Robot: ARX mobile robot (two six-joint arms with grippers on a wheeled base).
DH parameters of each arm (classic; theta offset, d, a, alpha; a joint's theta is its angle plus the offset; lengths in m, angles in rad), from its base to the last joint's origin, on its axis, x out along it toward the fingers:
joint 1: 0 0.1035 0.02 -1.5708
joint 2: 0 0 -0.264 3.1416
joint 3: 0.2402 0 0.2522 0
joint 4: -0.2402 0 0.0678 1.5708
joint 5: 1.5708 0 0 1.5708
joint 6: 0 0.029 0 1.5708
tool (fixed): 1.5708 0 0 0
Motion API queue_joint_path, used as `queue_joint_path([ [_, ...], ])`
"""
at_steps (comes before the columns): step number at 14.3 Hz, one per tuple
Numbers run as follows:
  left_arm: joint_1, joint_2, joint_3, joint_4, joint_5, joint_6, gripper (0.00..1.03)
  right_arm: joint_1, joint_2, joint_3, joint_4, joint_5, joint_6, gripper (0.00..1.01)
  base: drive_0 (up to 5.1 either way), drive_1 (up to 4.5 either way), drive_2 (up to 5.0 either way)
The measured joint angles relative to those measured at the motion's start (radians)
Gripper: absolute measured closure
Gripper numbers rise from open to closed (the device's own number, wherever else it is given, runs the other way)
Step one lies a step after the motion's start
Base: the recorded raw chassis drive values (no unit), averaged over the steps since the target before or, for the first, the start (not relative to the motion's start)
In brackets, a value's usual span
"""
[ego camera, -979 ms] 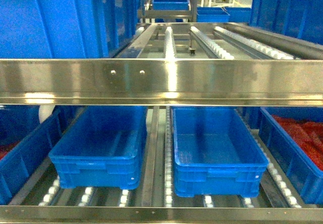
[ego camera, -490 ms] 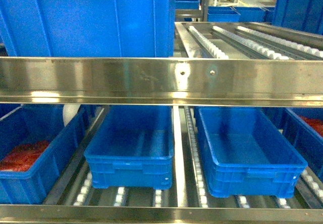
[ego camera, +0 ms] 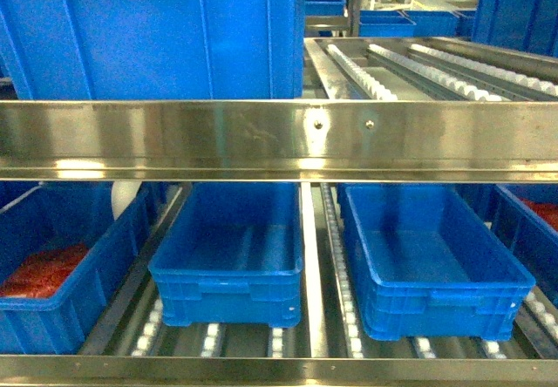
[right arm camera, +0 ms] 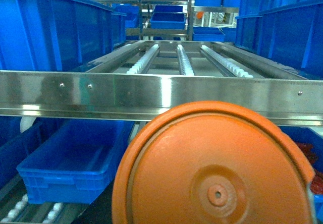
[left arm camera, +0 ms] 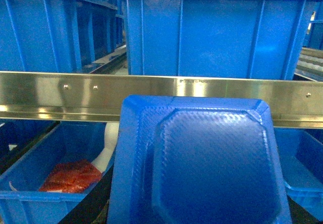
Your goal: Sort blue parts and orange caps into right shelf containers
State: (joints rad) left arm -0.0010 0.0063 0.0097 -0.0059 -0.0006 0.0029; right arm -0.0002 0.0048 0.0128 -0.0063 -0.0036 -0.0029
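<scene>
A steel roller shelf (ego camera: 261,139) is faced squarely in the head view, its bright front rail running across the whole width. On the lower level two empty blue containers (ego camera: 231,247) and (ego camera: 427,261) are set side by side on the white rollers, close to the metal rail between them. A further crate holding loose red material (ego camera: 44,269) is seen at the far left, and another is cut off at the right edge. A tall blue bin (ego camera: 157,30) is stood on the upper level.

A blue part (left arm camera: 199,163) fills the lower half of the left wrist view and an orange cap (right arm camera: 217,168) fills the lower right of the right wrist view. Each is judged to be carried at its own pincer; the fingers themselves are hidden, so how wide either pincer is set cannot be told.

The rail is judged to be the main hazard: both loads are held at about its height, and a straight reach could knock them against it or loosen them. A release made short of a rim could send a piece down between the rollers. The two containers look alike, so a piece could be put in the wrong one.

More racking and stacked blue bins are seen behind, under bright light that glares off the steel.
</scene>
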Motion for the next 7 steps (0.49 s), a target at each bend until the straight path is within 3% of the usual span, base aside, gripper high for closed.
queue_joint_path([
  [7,0.000,0.000,0.000,0.001,0.000,0.000,0.59,0.000,0.000,0.000,0.001,0.002,0.000,0.57,0.0,0.00,0.0],
])
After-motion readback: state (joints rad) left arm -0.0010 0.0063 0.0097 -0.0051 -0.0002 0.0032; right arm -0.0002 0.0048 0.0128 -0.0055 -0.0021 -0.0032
